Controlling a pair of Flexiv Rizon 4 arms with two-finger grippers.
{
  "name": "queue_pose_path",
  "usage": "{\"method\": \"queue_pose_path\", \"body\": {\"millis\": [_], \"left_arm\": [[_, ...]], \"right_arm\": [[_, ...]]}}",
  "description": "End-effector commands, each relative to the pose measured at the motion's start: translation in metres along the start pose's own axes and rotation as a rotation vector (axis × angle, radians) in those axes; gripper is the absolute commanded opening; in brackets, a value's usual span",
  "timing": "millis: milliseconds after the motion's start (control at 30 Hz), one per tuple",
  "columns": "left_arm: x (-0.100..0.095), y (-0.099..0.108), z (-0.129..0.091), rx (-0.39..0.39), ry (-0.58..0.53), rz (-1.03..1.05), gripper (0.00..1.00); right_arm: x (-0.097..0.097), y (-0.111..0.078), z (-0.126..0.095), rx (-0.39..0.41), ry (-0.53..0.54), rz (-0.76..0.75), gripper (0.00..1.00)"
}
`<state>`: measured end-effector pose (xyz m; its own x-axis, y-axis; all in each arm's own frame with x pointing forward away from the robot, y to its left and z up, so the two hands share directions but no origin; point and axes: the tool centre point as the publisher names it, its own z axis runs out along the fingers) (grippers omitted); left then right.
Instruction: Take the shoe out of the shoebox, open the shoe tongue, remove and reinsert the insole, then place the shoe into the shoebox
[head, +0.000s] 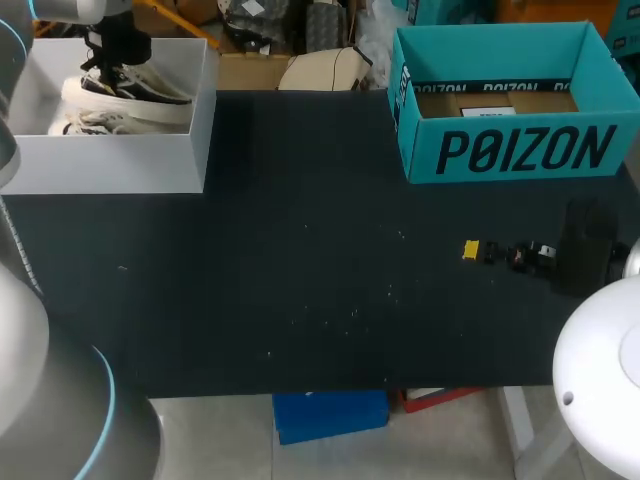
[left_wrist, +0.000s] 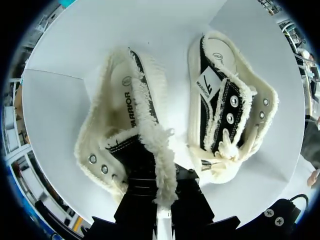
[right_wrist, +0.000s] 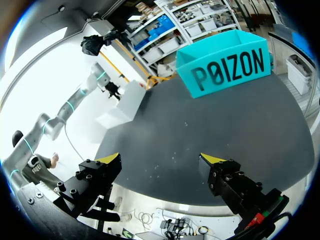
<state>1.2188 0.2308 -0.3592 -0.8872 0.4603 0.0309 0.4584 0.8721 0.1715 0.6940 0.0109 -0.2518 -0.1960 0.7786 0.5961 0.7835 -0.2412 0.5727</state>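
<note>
dark worktop (head: 300, 260) carries a white shoebox (head: 110, 165) and, well apart from it, a teal box (head: 500, 150); the task looks to be at its very first step, since the shoe (left_wrist: 125, 130) lies on the floor of the shoebox and has not been lifted out; opening the tongue, pulling and refitting the insole, and putting the shoe back are all left to do, as i judge it.

left gripper (left_wrist: 162, 200) is down inside the shoebox, directly over the shoe; its dark fingers stand close together with the shoe's frayed collar edge between them, touched from both sides, so it reads as pinching the shoe by that edge; the yellow tips are hidden under the fringe.

the shoe is a cream canvas sneaker with black panels, metal eyelets and a shaggy, frayed trim around the opening; its insole sits in place, showing ahead of the left gripper; the upper looks soft and likely to sag when raised by one edge; a second shoe (left_wrist: 225, 110) of the same make lies just beside it, off to one side of the gripper, laces bunched at its near end.

right gripper (right_wrist: 160, 160) hangs over the bare worktop, fingers spread wide and holding nothing; the teal box stands well ahead of it, and the shoebox farther off beyond its other finger.
</note>
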Motion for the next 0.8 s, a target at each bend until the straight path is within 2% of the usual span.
{"method": "queue_pose_path", "body": {"millis": [33,233,533,800], "left_arm": [[0.026,-0.009,-0.013,-0.006,-0.124,0.040,0.00],[0.028,-0.011,-0.002,0.001,-0.141,0.032,0.00],[0.020,-0.011,0.018,0.033,-0.205,-0.050,0.00],[0.015,-0.007,0.008,0.045,-0.278,-0.061,0.00]], "right_arm": [[-0.001,0.002,-0.001,0.013,0.003,0.004,1.00],[-0.001,0.002,-0.001,0.013,0.003,0.004,1.00],[-0.001,0.002,-0.001,0.013,0.003,0.004,1.00],[-0.001,0.002,-0.001,0.013,0.003,0.004,1.00]]}}
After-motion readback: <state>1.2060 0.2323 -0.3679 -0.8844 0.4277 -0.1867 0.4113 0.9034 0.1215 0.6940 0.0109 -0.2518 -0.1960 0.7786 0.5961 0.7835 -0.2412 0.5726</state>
